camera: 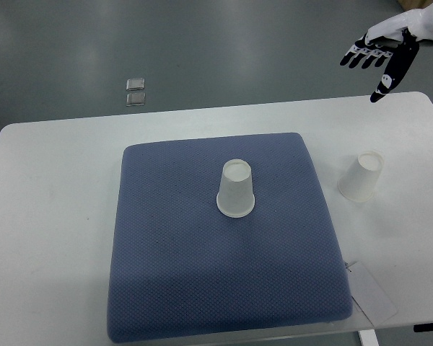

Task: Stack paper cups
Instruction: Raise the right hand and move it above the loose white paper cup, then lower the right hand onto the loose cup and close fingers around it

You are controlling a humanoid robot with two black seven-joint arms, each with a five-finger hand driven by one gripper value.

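Observation:
One white paper cup (pixel 236 189) stands upside down near the middle of the blue mat (pixel 173 274). A second white paper cup (pixel 361 175) stands upside down on the white table, to the right of the mat. My right hand (pixel 379 61) hangs in the air at the upper right, beyond the table's far edge and well above the second cup. Its fingers are spread and hold nothing. My left arm does not show.
The white table (pixel 50 216) carries the mat. A white paper tag (pixel 372 292) lies at the mat's lower right corner. Two small clear squares (pixel 136 91) lie on the grey floor beyond the table's far edge.

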